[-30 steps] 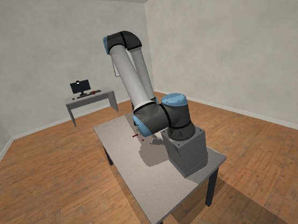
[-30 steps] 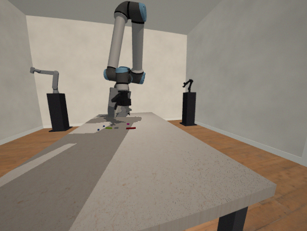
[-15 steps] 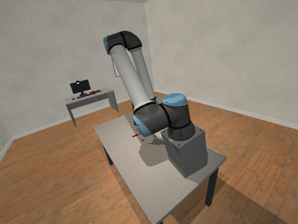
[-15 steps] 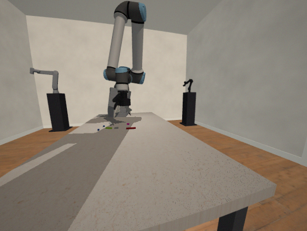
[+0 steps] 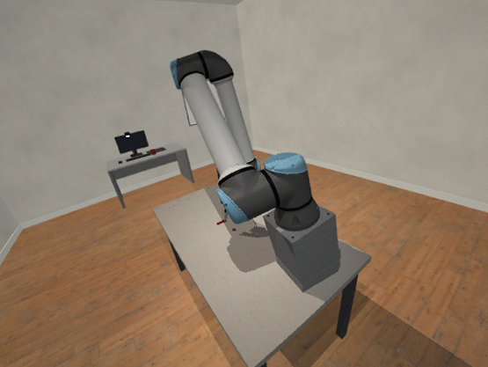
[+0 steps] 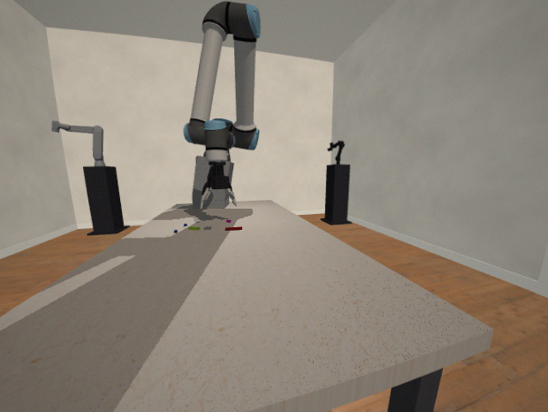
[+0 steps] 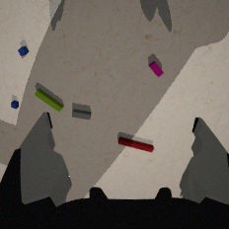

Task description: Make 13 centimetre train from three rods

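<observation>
Wrist view: looking down past the gripper (image 5: 226,218) (image 6: 218,207) (image 7: 122,118), spread wide and released, grasping nothing, raised above the worktop (image 5: 207,264) (image 6: 309,287) (image 7: 99,153). Clock directions taken from midway between the fingertips in this view. At 5 o'clock, down on the worktop, red (image 5: 220,222) (image 6: 233,229) (image 7: 135,144). At 1, magenta (image 5: 234,229) (image 6: 228,221) (image 7: 156,69). Towards 9, grey (image 6: 207,228) (image 7: 81,112), then lime (image 6: 194,228) (image 7: 48,100) just beyond, near but apart and at a different slant. Farther out, one blue (image 6: 175,231) (image 7: 15,104) at 9, another blue (image 6: 185,225) (image 7: 23,50) at 10. Lying separate throughout, joined into no train.
</observation>
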